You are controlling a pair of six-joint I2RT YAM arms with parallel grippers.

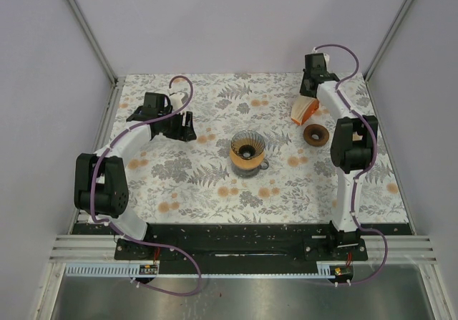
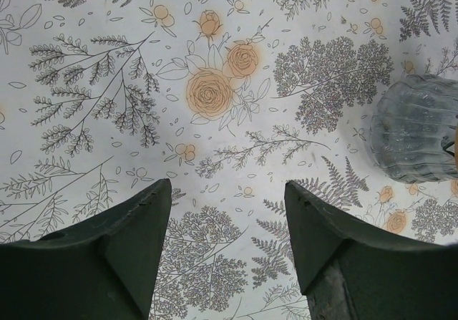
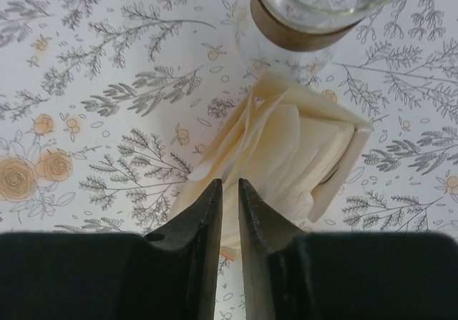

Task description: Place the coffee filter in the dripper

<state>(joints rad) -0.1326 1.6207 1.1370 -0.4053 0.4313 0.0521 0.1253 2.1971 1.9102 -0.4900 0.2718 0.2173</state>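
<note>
Two right gripper (image 3: 229,184) fingers are sitting nearly shut at the far-right filter (image 3: 286,148) stack's edge, grip unclear, while the left gripper (image 2: 227,185) is idling wide; next is lifting one sheet to the dripper (image 1: 247,153) mid-table.

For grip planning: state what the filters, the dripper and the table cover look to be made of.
Filters: thin cream paper, matte, with soft folded edges.
Dripper: translucent ribbed wall with a slight sheen, so probably glass, possibly clear plastic.
Table cover: flat sheet with a printed floral pattern and low gloss. Whether it is cloth or vinyl cannot be told.
</note>
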